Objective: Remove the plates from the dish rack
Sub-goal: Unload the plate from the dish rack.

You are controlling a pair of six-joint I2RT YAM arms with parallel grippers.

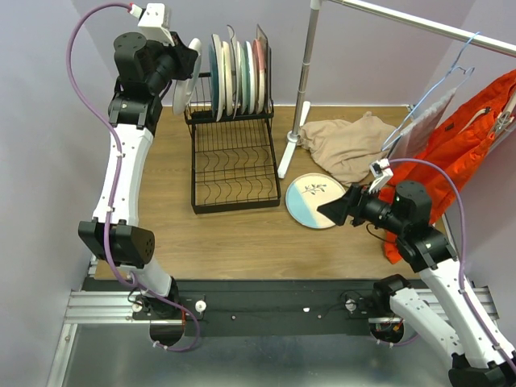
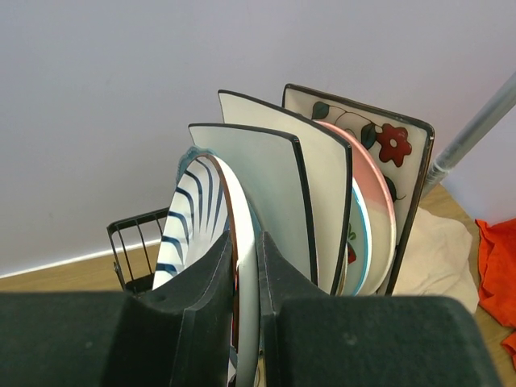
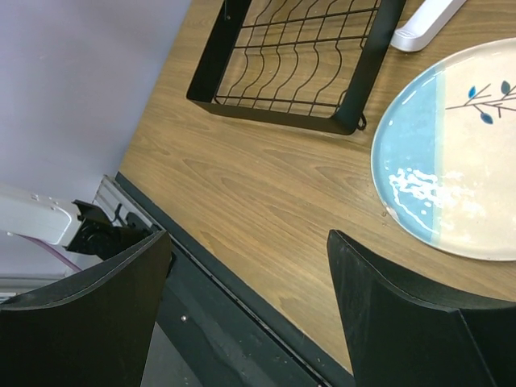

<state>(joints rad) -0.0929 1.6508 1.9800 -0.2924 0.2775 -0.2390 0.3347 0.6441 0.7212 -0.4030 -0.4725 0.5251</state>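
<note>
The black wire dish rack [image 1: 234,153] stands at the back of the table, with several plates [image 1: 240,76] upright in its upper basket. My left gripper [image 1: 179,68] is at the basket's left end, shut on the rim of the white plate with dark stripes [image 1: 185,90], which leans right. In the left wrist view the fingers [image 2: 211,298] pinch that striped plate [image 2: 189,226]. Behind it stand square plates [image 2: 274,193] and a floral one [image 2: 379,153]. A cream-blue plate [image 1: 314,201] lies flat on the table. My right gripper [image 1: 332,210] hovers open at its near edge, empty [image 3: 248,242].
A metal clothes-rail pole [image 1: 305,72] stands right of the rack, its white foot [image 3: 427,20] beside the cream-blue plate [image 3: 459,153]. A beige cloth [image 1: 347,145] lies behind the plate. An orange garment [image 1: 468,137] hangs at right. The rack's lower tray [image 3: 298,64] holds nothing.
</note>
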